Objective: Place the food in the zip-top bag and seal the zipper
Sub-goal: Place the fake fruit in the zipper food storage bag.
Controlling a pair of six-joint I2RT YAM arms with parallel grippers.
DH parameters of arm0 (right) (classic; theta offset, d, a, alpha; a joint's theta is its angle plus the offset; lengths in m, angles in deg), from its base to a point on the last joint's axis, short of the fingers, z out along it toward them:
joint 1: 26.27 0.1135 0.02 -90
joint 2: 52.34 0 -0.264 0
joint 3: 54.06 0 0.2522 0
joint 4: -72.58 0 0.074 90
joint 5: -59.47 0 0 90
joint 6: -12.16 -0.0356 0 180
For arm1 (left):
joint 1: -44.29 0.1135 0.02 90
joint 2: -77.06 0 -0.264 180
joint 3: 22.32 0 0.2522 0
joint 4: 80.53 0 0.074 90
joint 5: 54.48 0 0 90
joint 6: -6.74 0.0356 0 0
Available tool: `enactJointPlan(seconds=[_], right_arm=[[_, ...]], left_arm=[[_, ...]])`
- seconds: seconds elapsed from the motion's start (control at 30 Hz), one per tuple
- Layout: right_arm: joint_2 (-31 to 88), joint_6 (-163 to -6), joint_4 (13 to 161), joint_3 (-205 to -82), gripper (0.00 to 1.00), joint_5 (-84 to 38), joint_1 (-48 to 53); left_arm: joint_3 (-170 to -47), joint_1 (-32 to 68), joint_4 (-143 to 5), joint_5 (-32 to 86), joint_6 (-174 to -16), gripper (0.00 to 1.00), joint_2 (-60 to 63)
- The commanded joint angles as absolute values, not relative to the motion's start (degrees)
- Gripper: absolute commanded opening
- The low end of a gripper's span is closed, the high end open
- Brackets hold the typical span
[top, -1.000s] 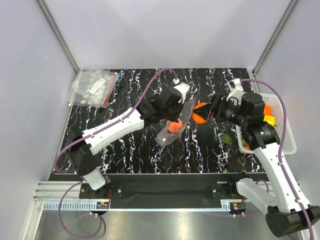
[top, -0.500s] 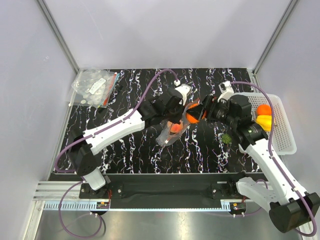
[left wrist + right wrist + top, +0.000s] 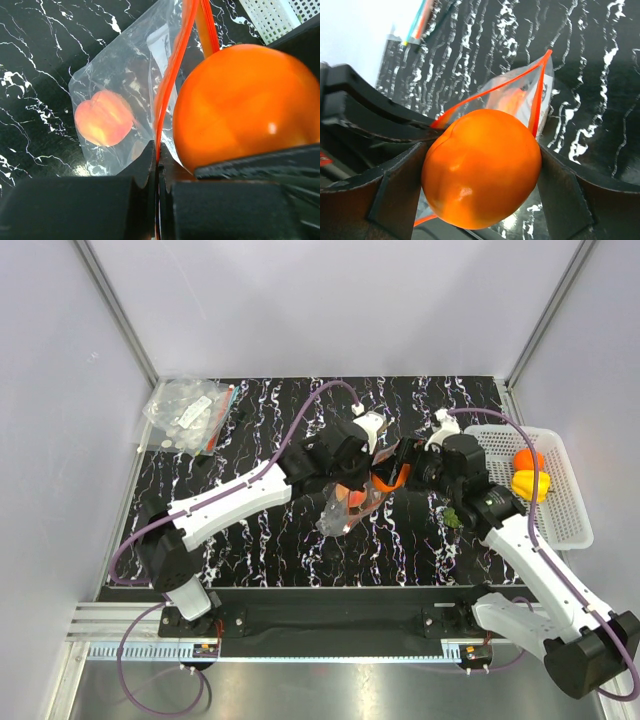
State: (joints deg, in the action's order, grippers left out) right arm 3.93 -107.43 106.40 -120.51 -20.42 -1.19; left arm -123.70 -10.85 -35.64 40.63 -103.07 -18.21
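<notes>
Black marbled table (image 3: 250, 540), centre frame: left gripper (image 3: 156, 161) pinches the zip-top bag (image 3: 107, 70) by its zipper (image 3: 173, 75); right gripper (image 3: 404, 468) clasps an orange fruit (image 3: 481, 169) at the bag's open mouth.

A robotics lab cell: plain white panel walls (image 3: 300, 300) on aluminium posts (image 3: 115, 310), marbled black tabletop (image 3: 260, 550), mounting rail (image 3: 330, 618) at the bottom

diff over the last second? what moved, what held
The right claw, shut on an orange fruit, moved slightly left and down at the open mouth of the zip-top bag. The fruit sits at the mouth, not yet released. The left claw stayed roughly in place, clamped on the zipper. The peach fruit stayed inside the bag.
</notes>
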Motion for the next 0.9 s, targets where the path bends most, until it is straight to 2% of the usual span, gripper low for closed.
enactJointPlan(seconds=[0.0,0.13,0.2,0.3,0.37,0.43,0.87], right_arm=[[4.1,-105.0,108.0,-120.3,0.48,-24.5,0.5],[5.0,-103.6,109.5,-121.1,0.51,-26.5,3.3],[5.5,-103.2,110.2,-121.7,0.57,-27.8,4.5],[6.3,-103.0,110.8,-122.7,0.60,-29.1,6.3],[6.6,-103.1,111.0,-123.2,0.76,-29.6,6.7],[6.5,-103.4,111.0,-123.5,0.87,-29.7,6.8],[5.6,-107.3,115.3,-128.0,0.85,-30.7,6.9]], left_arm=[[-124.3,-11.1,-37.8,41.9,-103.1,0.00,-16.7],[-124.9,-11.1,-37.0,43.0,-102.7,0.00,-16.5],[-125.1,-11.0,-36.6,43.0,-102.5,0.00,-16.5],[-125.2,-11.0,-36.6,43.0,-102.6,0.00,-16.5],[-125.2,-11.0,-36.8,42.3,-102.8,0.00,-16.5],[-125.6,-10.9,-36.7,42.0,-102.8,0.00,-16.7],[-126.3,-8.8,-36.2,39.3,-102.8,0.00,-16.6]])
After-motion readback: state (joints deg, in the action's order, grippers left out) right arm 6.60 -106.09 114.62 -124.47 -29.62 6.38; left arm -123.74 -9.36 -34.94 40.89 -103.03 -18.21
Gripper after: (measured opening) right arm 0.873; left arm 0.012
